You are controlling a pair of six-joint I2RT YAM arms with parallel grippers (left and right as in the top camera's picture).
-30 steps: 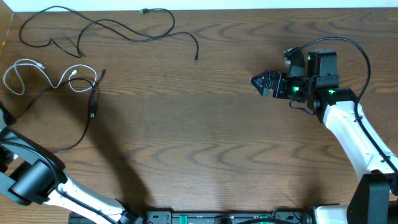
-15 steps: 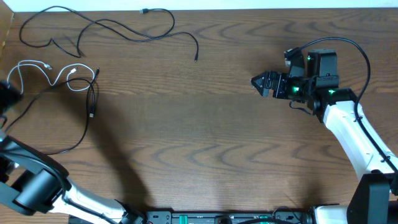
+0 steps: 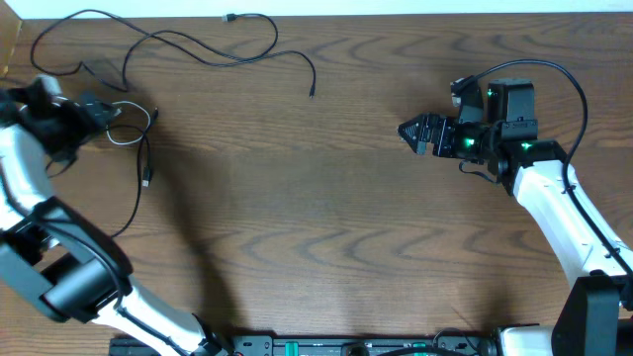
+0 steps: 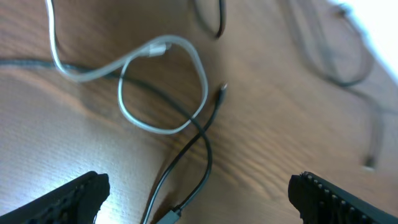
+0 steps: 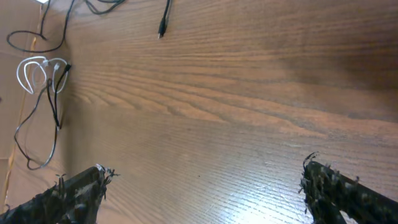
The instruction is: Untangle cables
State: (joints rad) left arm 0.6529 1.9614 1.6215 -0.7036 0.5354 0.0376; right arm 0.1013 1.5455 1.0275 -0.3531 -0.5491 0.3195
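My left gripper [image 3: 102,111] hovers open at the table's far left, right over the white cable [image 3: 127,141], hiding most of it. In the left wrist view the white cable [image 4: 203,81] forms a loop, and a black cable [image 4: 208,155] crosses that loop and runs down between my open jaws [image 4: 199,183], which hold nothing. That black cable [image 3: 148,158] trails toward the front left. A second black cable [image 3: 198,49] lies spread along the back edge, apart from the other two. My right gripper [image 3: 407,130] hangs open and empty at mid-right, over bare wood [image 5: 204,177].
The wooden table [image 3: 297,218] ends at a white strip along the back. A cardboard edge [image 3: 8,44] shows at the back left corner. The right arm's own thick black wire [image 3: 579,89] loops above its wrist.
My left arm has swung up from the left edge to over the white cable, and its jaws have opened wider. The right arm has not moved.
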